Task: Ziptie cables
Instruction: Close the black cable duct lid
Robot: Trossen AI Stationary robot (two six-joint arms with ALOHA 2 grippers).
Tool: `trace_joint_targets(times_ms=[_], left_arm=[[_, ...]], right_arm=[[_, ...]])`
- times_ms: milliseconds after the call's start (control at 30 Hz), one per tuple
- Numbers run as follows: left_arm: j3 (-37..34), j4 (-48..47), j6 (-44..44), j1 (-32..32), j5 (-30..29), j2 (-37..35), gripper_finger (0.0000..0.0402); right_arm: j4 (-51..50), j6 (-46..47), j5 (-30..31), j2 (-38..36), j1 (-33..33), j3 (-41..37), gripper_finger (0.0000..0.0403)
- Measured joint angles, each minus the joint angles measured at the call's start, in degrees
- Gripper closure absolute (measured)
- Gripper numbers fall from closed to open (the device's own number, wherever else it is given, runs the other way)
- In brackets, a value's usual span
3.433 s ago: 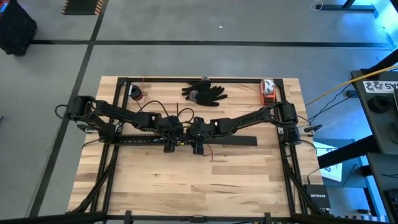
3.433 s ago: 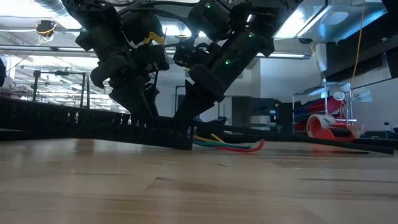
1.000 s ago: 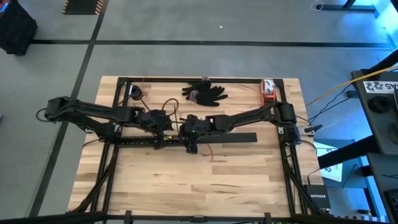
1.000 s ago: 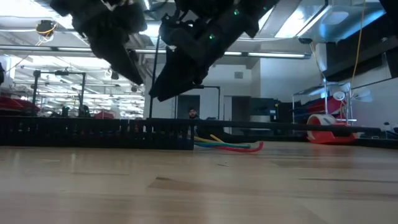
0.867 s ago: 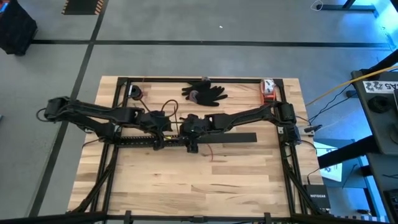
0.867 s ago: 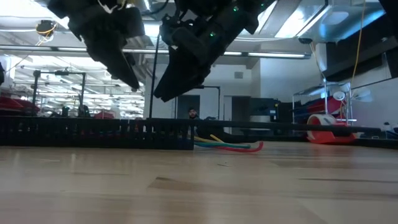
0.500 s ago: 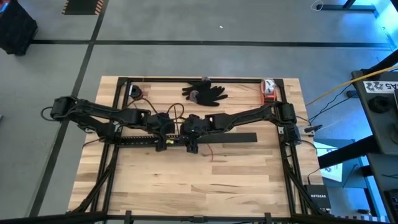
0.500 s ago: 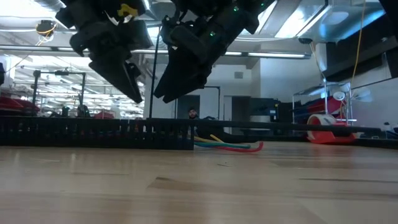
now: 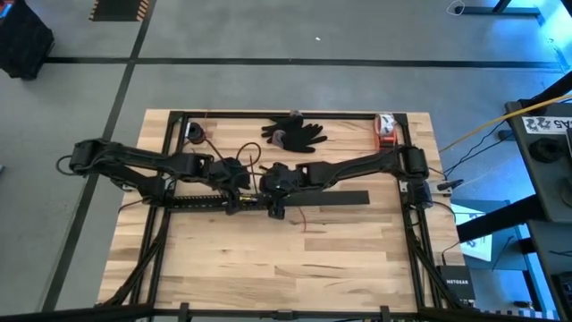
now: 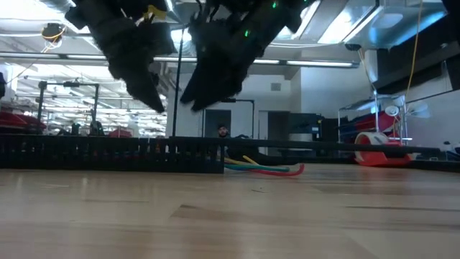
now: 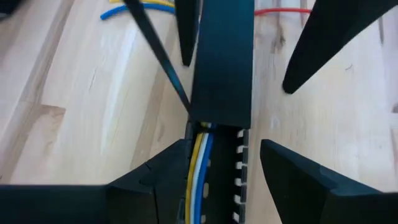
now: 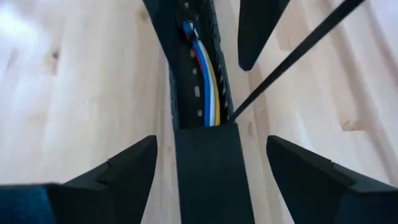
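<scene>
Both grippers hang open and empty over the slotted cable duct point(image 9: 192, 200), left gripper point(image 11: 224, 158) and right gripper point(image 12: 211, 163) facing along its left-right axis, cables point(image 11: 200, 158) directly below, ziptie point(image 11: 158, 56) slanting alongside.

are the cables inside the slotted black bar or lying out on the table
Inside: yellow, white and blue cables run along the slotted bar's channel, under its cover.

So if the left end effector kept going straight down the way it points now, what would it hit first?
Most likely the black slotted bar: the open left end effector straddles it where the cables enter, though its height above is unclear.
</scene>
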Motion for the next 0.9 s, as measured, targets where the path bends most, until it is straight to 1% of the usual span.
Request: trace_joint_targets(times_ms=[100, 200, 300, 433, 533, 633, 733, 833, 900], left_arm=[[1.4, -0.2, -2.4, 0.0, 0.0, -1.3, 0.0205], [1.8, 0.5, -4.3, 0.0, -0.1, -2.3, 0.0205], [1.8, 3.0, -5.3, 0.0, -0.2, -2.3, 0.0205], [1.8, 3.9, -3.3, 0.3, -0.2, -2.3, 0.0205], [1.8, 3.9, -4.6, 0.1, -0.3, -2.3, 0.0197], [1.9, 3.8, -5.7, -0.2, -0.1, -2.3, 0.0164], [2.7, 4.0, -7.2, -0.2, -0.1, -2.3, 0.0116], [2.8, 3.3, -5.0, -0.2, -0.4, -2.3, 0.0067], [2.8, 1.1, -4.8, -0.6, 0.5, -2.7, 0.0043]], right_arm=[[-1.8, -0.5, 0.0, -3.2, 0.0, 0.0, 0.0107], [-2.1, -1.4, 2.4, -5.8, 0.0, 0.1, 0.0107], [-0.1, -1.5, 4.5, -6.3, 0.0, 0.1, 0.0107], [1.1, -1.1, 4.9, -6.3, 0.0, 0.1, 0.0107], [0.7, 0.2, 6.4, -6.3, 0.0, 0.1, 0.0107], [0.8, 0.2, 7.0, -6.3, 0.0, 0.1, 0.0107], [0.9, 0.3, 7.1, -6.3, 0.0, 0.1, 0.0107], [0.5, 0.3, 7.1, -6.3, 0.0, 0.1, 0.0107], [0.5, 0.3, 7.1, -6.3, 0.0, 0.1, 0.0107]])
